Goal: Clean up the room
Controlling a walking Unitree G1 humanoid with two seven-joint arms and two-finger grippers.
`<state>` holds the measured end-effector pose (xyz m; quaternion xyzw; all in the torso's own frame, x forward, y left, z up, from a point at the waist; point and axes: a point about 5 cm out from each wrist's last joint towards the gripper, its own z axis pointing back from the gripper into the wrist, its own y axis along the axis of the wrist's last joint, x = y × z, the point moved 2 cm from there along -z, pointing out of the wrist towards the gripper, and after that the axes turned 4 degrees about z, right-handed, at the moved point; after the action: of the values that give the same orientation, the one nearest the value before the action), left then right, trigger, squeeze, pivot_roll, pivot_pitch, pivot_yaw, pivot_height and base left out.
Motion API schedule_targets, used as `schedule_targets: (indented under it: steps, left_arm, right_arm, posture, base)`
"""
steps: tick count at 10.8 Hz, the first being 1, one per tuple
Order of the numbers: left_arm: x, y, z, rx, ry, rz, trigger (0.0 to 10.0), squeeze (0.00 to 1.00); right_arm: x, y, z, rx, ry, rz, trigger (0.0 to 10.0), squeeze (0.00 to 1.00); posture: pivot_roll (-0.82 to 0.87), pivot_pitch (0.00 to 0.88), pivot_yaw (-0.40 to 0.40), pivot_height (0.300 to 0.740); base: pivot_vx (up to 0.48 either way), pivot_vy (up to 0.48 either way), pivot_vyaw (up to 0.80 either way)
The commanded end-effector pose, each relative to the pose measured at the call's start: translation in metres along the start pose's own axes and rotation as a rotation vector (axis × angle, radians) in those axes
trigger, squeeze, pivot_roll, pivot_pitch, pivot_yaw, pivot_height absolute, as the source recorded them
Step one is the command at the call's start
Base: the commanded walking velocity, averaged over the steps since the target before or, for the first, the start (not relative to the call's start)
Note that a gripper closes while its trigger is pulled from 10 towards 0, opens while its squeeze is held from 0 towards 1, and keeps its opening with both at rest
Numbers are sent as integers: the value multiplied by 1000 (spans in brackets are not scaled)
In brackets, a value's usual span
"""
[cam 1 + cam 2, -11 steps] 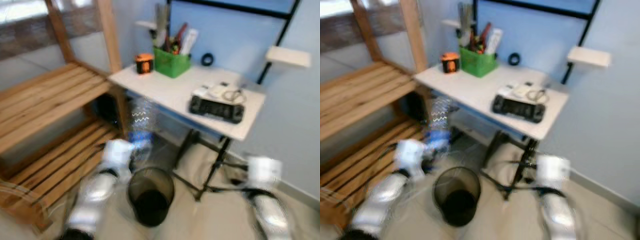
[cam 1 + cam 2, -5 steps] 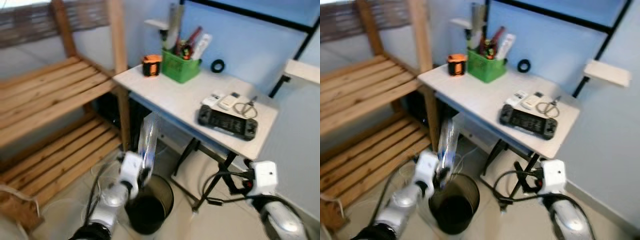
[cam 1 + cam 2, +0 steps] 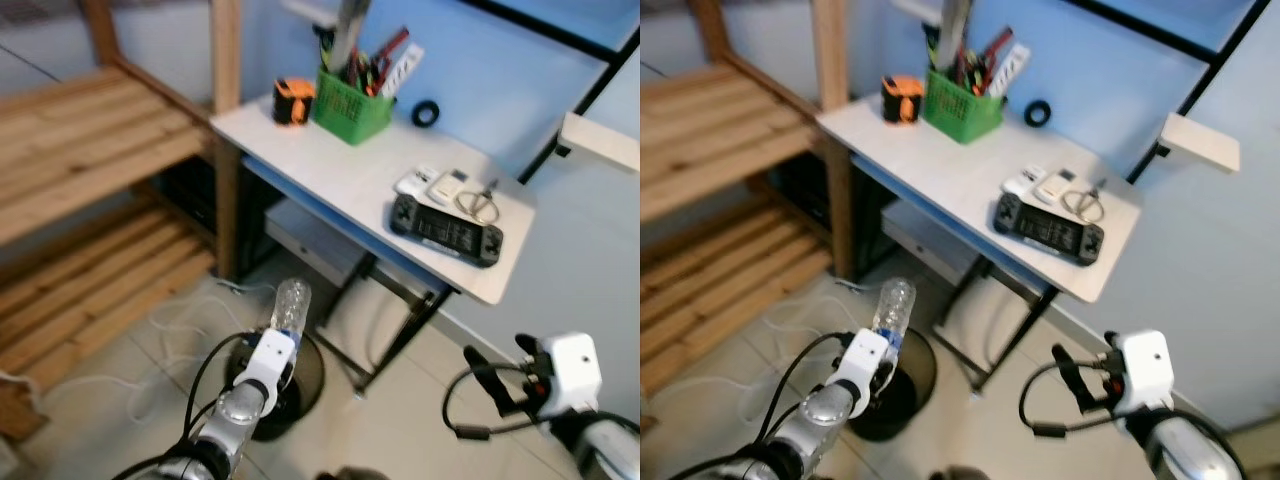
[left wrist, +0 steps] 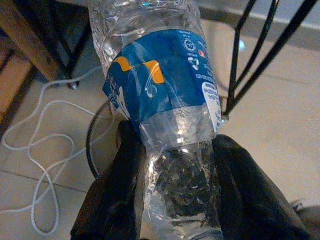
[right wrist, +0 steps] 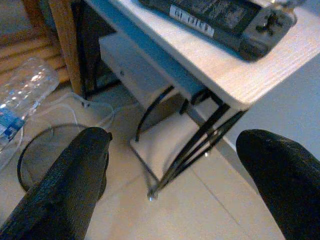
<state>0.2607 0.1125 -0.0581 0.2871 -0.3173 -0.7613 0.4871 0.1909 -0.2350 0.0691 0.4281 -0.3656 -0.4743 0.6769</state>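
A home room: a small white desk [image 3: 340,175] with a green pen holder [image 3: 348,108], wooden slatted shelves [image 3: 90,150], tiled floor [image 3: 400,420].

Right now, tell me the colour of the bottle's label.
Blue with an orange swoosh on the bottle's label; the left wrist view shows it best.

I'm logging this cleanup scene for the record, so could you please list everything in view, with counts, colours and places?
plastic bottle: one, clear with a blue label, held over the bin
waste bin: one, black mesh, on the floor beside the table
table: one, white top, black legs, against the blue wall
green basket: one, holding pens, at the table's back
orange tape measure: one, beside the basket
black tape roll: one, near the wall
game console: one, black, on the table's right end
wooden shelf: one, left of the table
white cable: on the floor
left gripper: jaws shut on the bottle
right gripper: jaws open, empty, low beside the table
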Motion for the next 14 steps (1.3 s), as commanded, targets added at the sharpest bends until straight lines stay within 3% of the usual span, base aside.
schedule_targets:
  steps: [1,2,3,4,7,13,14]
  left_arm:
    - [4,2,-1,1,-2,-18,10000,0]
    - [2,-3,0,-24,7,-14,10000,0]
    - [-2,-6,0,-40,25,-18,10000,137]
    - [-4,-8,0,-53,36,-34,10000,1000]
    - [-18,-16,4,-85,111,-121,10000,1000]
    - [-28,-6,2,-51,135,-119,10000,1000]
    - [-27,-1,1,-27,128,-92,10000,933]
  right_arm:
    - [8,4,6,-1,-16,3,10000,0]
    - [8,3,12,-16,-5,-1,10000,0]
    - [7,5,14,-26,16,-6,10000,0]
    - [9,7,17,-34,17,-10,10000,0]
    - [8,3,25,-58,12,-24,10000,0]
    - [4,-3,32,-82,14,-42,10000,0]
    - [5,-3,31,-80,8,-43,10000,0]
  posture:
    - [-349,133,-203,732]
    - [-352,134,-211,732]
    - [-355,133,-217,732]
    - [-357,135,-221,732]
    - [-366,139,-228,732]
    - [-373,138,-222,732]
    - [-372,134,-212,732]
  base:
    - [0,0,0]
    - [0,0,0]
    - [0,0,0]
    - [0,0,0]
    - [0,0,0]
    - [0,0,0]
    - [0,0,0]
